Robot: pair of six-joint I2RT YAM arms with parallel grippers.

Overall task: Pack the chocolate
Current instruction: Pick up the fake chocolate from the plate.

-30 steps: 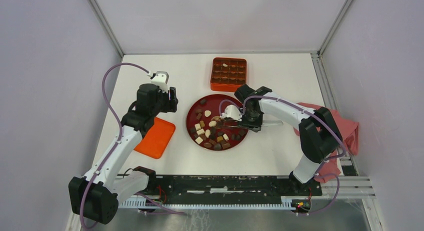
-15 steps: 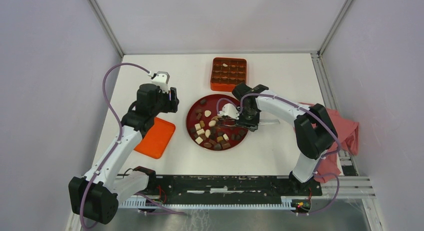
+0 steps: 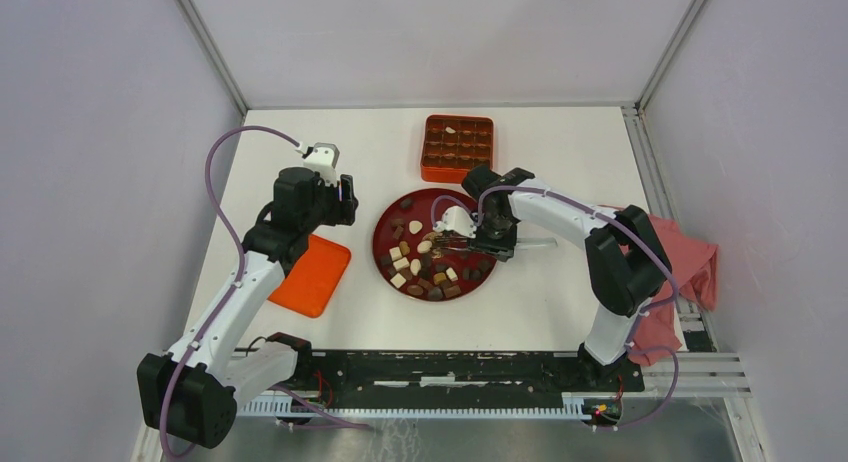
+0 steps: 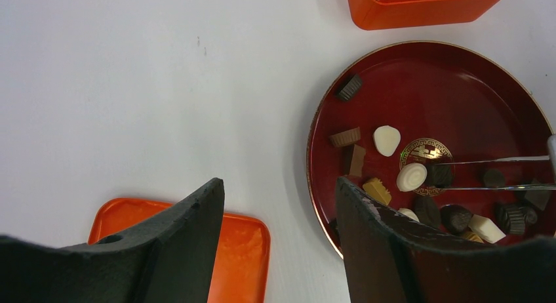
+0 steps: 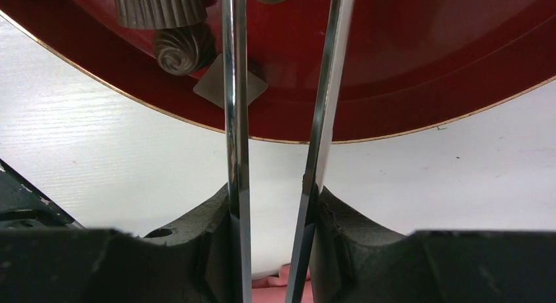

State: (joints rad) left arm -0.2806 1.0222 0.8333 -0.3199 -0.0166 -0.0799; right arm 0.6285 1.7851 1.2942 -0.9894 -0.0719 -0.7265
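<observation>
The chocolate (image 3: 425, 262) lies as several dark, light brown and white pieces on the red plate (image 3: 388, 225). In the left wrist view the chocolate (image 4: 387, 140) spreads over the plate (image 4: 316, 136). My right gripper (image 3: 480, 240) is shut on metal tweezers (image 3: 447, 242). The tweezers (image 4: 498, 160) reach in from the right, and their tips straddle a dark piece (image 4: 439, 175) beside a round white one. In the right wrist view my right gripper (image 5: 272, 198) holds the tweezers (image 5: 235, 86) over the plate (image 5: 426, 54). My left gripper (image 4: 278, 191) hangs open and holds nothing, left of the plate.
An orange box with gridded compartments (image 3: 457, 147) stands behind the plate, its near wall (image 4: 419, 8) in the left wrist view. An orange lid (image 3: 312, 275) lies left of the plate under the left gripper. A pink cloth (image 3: 690, 257) lies at the right edge.
The right arm has shifted slightly left and toward the back, carrying the tweezers' tips further over the plate's middle. The left arm has not moved.
</observation>
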